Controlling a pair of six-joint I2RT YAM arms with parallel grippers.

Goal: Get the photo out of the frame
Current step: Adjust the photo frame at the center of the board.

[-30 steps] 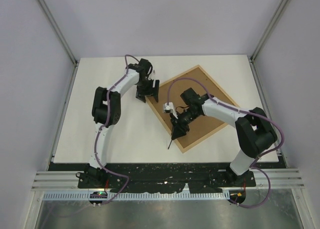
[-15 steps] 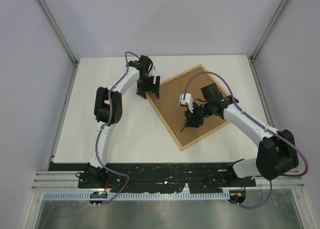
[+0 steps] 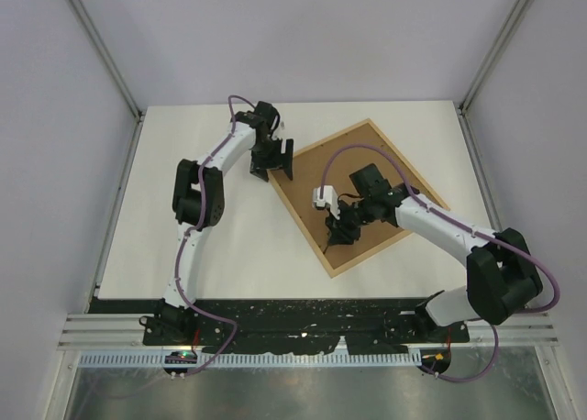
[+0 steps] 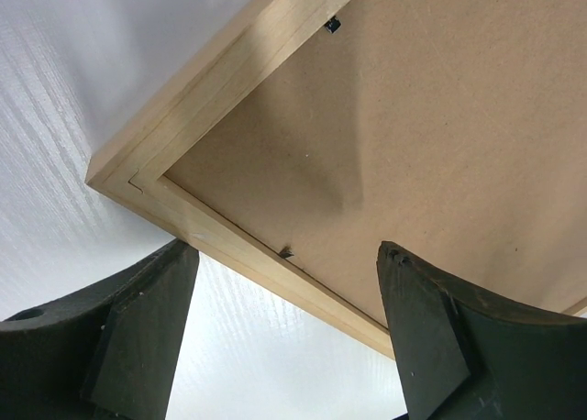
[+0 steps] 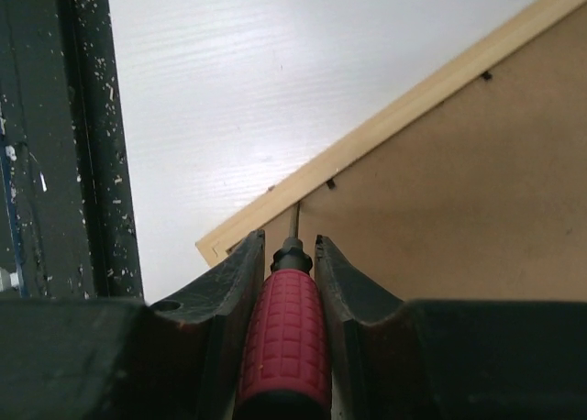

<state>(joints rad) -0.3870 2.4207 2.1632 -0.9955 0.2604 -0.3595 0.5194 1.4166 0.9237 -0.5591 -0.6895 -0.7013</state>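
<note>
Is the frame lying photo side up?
No, the frame shows only its brown backing board in the left wrist view.

We see a white rectangular table (image 3: pixel 183 218). On its right half lies a large light-wood picture frame (image 3: pixel 367 134), brown fibreboard back up, turned cornerwise to the table's edges.

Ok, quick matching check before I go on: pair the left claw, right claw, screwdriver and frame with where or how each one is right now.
Things:
1 left claw
2 right claw
3 screwdriver
4 frame

States:
A brown back facing up
B open, by a frame corner
C shut on the screwdriver
D red handle, shaft pointing at the frame's inner edge

Pairs: 1-B; 2-C; 3-D; 4-A
</note>
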